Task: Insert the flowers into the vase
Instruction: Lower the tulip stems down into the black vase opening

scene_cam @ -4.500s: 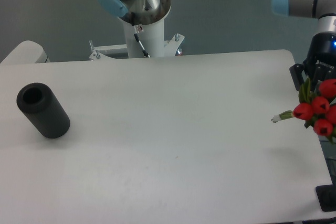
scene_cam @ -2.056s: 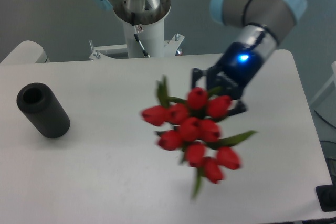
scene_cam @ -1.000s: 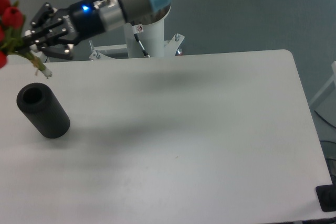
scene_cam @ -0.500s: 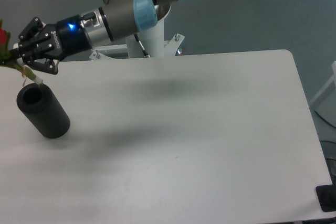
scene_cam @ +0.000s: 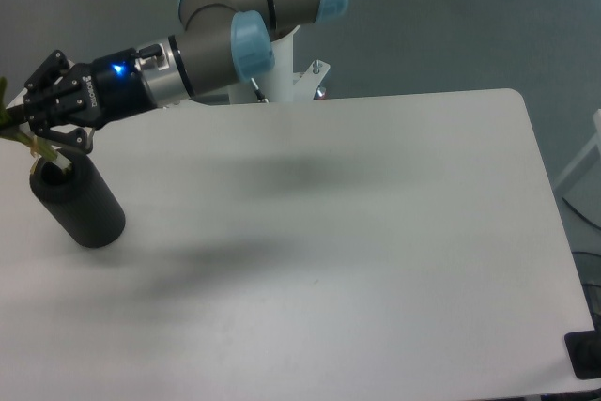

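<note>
The black vase (scene_cam: 80,201) stands upright on the white table (scene_cam: 329,232) at the far left, its round hole facing up. My gripper (scene_cam: 39,122) hovers just above the hole and is shut on the flowers' pale green stems (scene_cam: 38,146). The stem ends reach down to the vase's hole. Only the stems and a bit of green leaf (scene_cam: 3,100) show at the left frame edge. The red buds are out of view past that edge.
The arm's white base column (scene_cam: 268,68) stands behind the table's far edge. A rounded white object (scene_cam: 47,91) sits at the back left. A dark object (scene_cam: 584,354) is at the bottom right corner.
The gripper has carried the flowers from the table's right edge across to the far left. Over the last second it moved further left, bringing the stem ends to the vase's hole. The buds left the frame.
</note>
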Available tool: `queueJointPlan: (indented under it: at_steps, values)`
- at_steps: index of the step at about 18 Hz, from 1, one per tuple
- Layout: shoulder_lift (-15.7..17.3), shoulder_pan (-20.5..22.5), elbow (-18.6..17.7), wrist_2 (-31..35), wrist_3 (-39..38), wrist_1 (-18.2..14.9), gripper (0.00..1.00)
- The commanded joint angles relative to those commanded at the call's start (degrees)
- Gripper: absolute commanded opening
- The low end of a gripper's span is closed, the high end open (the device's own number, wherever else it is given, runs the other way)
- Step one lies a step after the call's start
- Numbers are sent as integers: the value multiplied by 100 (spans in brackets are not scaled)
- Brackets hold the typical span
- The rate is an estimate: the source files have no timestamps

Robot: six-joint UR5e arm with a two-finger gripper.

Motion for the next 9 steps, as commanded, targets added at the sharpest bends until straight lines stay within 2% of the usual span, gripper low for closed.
queueJointPlan:
  at_steps: [3, 5, 9]
  values:
    - [-26, -53, -61, 9, 123, 0, 0]
    - [-88, -61, -158, 9, 464, 0, 0]
    - [-79, -70, -483, -18, 792, 0, 0]
